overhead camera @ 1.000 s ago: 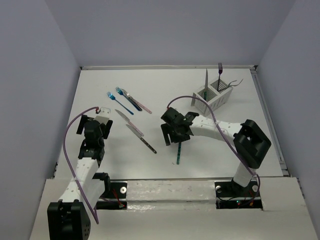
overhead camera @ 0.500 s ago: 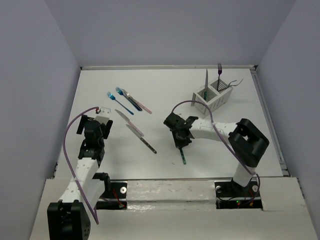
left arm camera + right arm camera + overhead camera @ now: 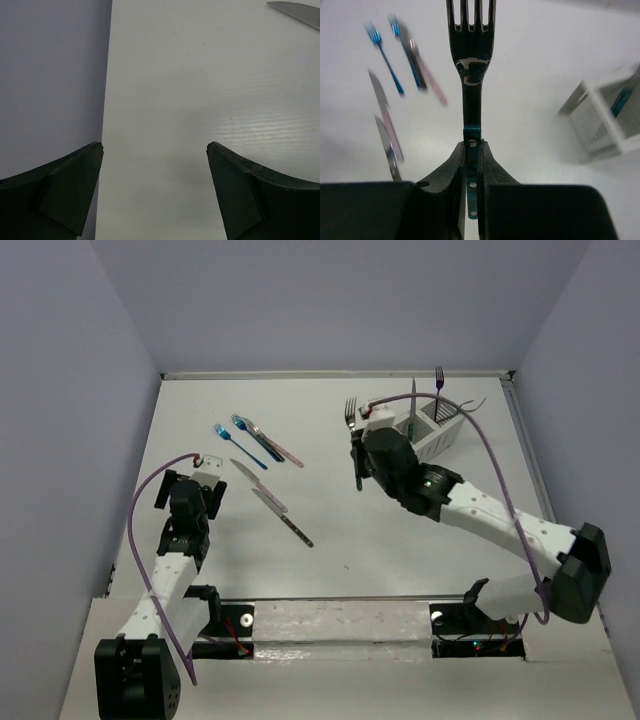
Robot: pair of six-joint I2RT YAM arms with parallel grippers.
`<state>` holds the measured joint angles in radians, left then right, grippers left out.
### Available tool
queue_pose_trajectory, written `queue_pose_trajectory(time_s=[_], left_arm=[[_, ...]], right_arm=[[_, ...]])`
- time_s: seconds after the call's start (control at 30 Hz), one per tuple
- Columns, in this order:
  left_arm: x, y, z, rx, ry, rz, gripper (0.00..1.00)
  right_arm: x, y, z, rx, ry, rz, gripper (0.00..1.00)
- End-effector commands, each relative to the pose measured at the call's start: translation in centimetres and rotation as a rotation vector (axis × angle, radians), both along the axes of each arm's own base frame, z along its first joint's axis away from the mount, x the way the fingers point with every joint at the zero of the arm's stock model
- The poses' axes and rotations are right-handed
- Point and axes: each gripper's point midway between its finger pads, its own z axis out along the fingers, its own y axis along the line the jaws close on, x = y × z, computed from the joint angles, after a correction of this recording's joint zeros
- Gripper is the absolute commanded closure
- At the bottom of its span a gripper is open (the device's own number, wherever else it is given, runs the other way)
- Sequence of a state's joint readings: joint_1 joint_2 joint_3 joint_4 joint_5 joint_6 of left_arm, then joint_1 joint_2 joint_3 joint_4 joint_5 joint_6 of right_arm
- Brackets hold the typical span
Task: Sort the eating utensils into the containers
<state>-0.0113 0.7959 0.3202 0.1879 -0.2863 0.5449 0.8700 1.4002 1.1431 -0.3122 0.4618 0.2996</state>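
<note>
My right gripper (image 3: pixel 361 456) (image 3: pixel 472 147) is shut on the teal handle of a fork (image 3: pixel 352 430) (image 3: pixel 471 60) and holds it in the air, tines pointing away. The white slatted caddy (image 3: pixel 436 437) (image 3: pixel 602 122) stands just to its right, with a knife (image 3: pixel 413 398) and a purple fork (image 3: pixel 439 380) upright in it. Left of the fork, several utensils lie on the table: blue forks (image 3: pixel 238 446) (image 3: pixel 384 59), a pink-handled piece (image 3: pixel 285 452), and two knives (image 3: pixel 258 487) (image 3: pixel 296 529). My left gripper (image 3: pixel 206 464) (image 3: pixel 155 147) hangs open over bare table.
The left wall (image 3: pixel 50 75) rises close beside my left gripper. A knife tip (image 3: pixel 295 12) shows at the top right of the left wrist view. The back wall stands behind the caddy, and the table's right edge (image 3: pixel 535 480) lies beyond it.
My right gripper shut on the teal fork that lay on the table, lifted it and carried it back toward the caddy. The left arm stayed still.
</note>
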Motion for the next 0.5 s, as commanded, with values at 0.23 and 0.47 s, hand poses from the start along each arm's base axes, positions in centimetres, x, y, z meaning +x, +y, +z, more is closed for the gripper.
queue_pose_trajectory(time_s=[0.23, 0.47], left_arm=[[2.2, -0.6, 1.5, 0.023, 0.048, -0.067, 0.01], [2.7, -1.1, -0.1, -0.013, 0.059, -0.075, 0.01]], right_arm=[[13.9, -20.3, 18.1, 0.134, -0.802, -0.617, 1.0], [18.7, -24.3, 14.8, -0.041, -0.784, -0.728, 1.0]])
